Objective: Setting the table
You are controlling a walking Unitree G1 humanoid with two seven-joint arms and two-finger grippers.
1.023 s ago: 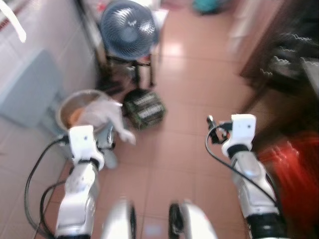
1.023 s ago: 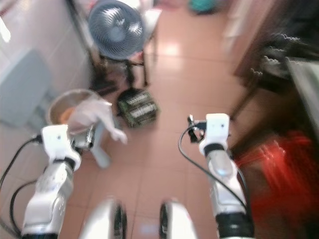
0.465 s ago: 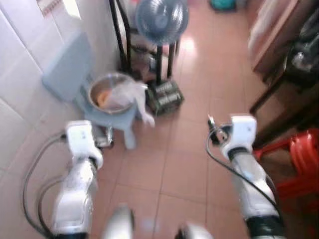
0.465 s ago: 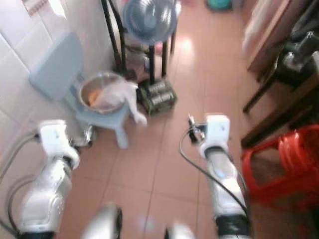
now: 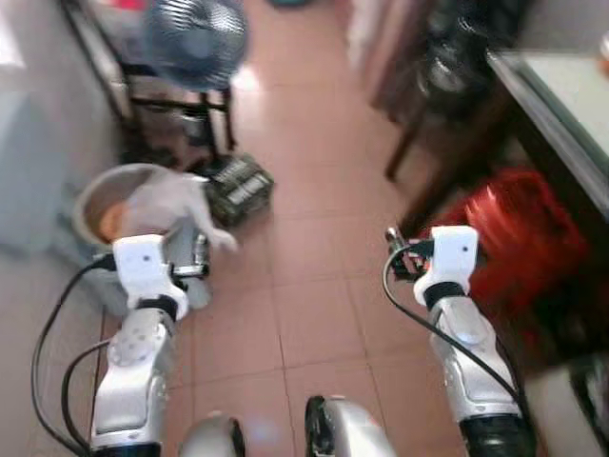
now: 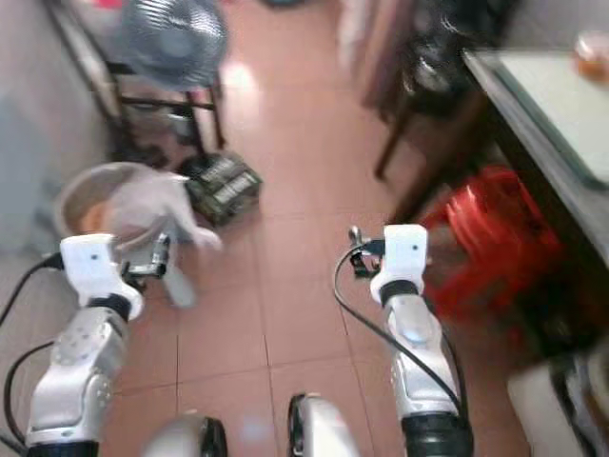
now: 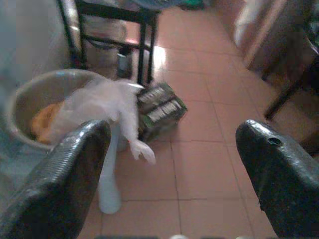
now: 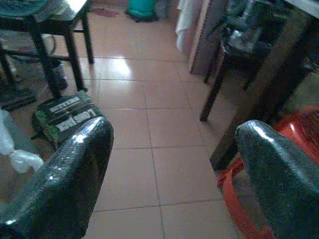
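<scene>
A dark-framed table (image 5: 561, 90) with a pale top stands at the right, and a small orange thing (image 6: 592, 46) lies blurred at its far edge. Both arms are held out over the tiled floor, well short of the table. The left wrist view shows my left gripper (image 7: 174, 149) open, its fingers (image 7: 75, 169) wide apart with nothing between them. My right gripper (image 8: 174, 159) is likewise open and holds nothing, with the floor showing between its fingers (image 8: 75, 169).
Stacked red stools (image 5: 514, 238) stand under the table's edge. To the left, a metal bowl (image 5: 100, 205) with a white bag (image 7: 99, 102) rests on a blue stool, next to a green box (image 5: 238, 186) and a fan (image 5: 195, 33). Dark chairs (image 5: 457, 67) stand beyond the table.
The camera has swung to the right, bringing the table and more of the red stools into view. Both arms keep the same raised pose with their grippers open.
</scene>
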